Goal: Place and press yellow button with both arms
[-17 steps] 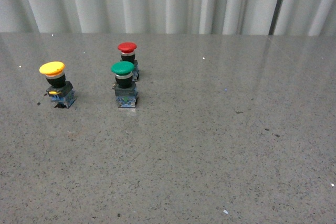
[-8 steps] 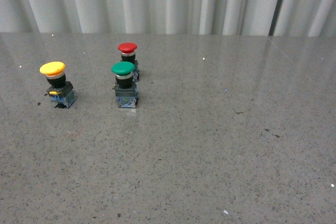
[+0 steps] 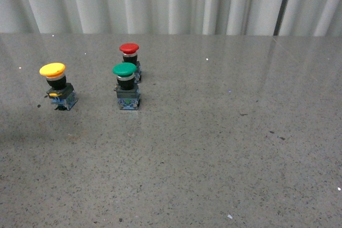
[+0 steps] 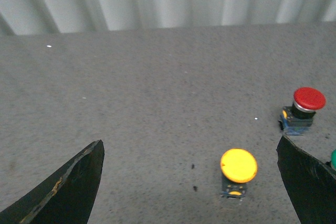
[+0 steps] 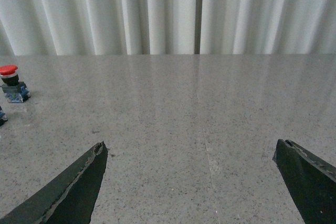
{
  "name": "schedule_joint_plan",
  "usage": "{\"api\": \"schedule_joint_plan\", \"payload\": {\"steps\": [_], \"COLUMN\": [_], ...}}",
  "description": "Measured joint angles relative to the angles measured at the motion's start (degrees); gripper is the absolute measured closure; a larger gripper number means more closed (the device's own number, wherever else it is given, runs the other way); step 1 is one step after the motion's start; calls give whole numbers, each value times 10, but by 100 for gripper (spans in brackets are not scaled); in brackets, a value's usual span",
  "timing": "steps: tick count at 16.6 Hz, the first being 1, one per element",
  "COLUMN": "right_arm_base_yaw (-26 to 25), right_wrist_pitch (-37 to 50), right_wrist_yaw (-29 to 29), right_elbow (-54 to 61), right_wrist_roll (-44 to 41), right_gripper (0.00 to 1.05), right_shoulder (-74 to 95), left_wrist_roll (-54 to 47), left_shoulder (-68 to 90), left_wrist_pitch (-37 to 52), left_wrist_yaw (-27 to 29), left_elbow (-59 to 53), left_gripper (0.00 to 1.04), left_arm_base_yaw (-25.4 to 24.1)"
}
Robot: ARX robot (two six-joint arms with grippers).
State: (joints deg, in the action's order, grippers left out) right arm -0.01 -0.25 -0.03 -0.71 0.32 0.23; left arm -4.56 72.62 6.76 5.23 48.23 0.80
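Grey table (image 3: 214, 158); yellow button (image 3: 56, 85) upright; left tool (image 4: 189, 145) seemingly spread, cropped.

Bare table (image 3: 214, 158) rings the yellow button (image 3: 57, 86); the green button (image 3: 127, 86) and red button (image 3: 130, 57) stand well apart.

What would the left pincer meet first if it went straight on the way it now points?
Probably the far bare table or the curtain, passing above the yellow button, which shows within the span of the open left pincer, though off-centre. If the pincer misses it, the bare table comes first. Depth is unclear.
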Motion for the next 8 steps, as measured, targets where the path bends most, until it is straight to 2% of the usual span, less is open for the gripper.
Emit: {"api": "schedule_joint_plan", "payload": {"steps": [4,8], "right_arm_base_yaw": [0,0], "right_wrist_pitch": [0,0], "right_wrist_yaw": [0,0], "right_elbow": [0,0], "right_wrist_roll": [0,0], "right_gripper": [7,7], "right_shoulder": [0,0], "left_wrist_roll": [1,11], "left_shoulder": [205,244], "left_wrist_pitch": [-26,-12], "left_wrist_yaw": [-41,-55], "left_elbow": [97,103], "left_gripper": [7,7], "left_arm_base_yaw": [38,40]}}
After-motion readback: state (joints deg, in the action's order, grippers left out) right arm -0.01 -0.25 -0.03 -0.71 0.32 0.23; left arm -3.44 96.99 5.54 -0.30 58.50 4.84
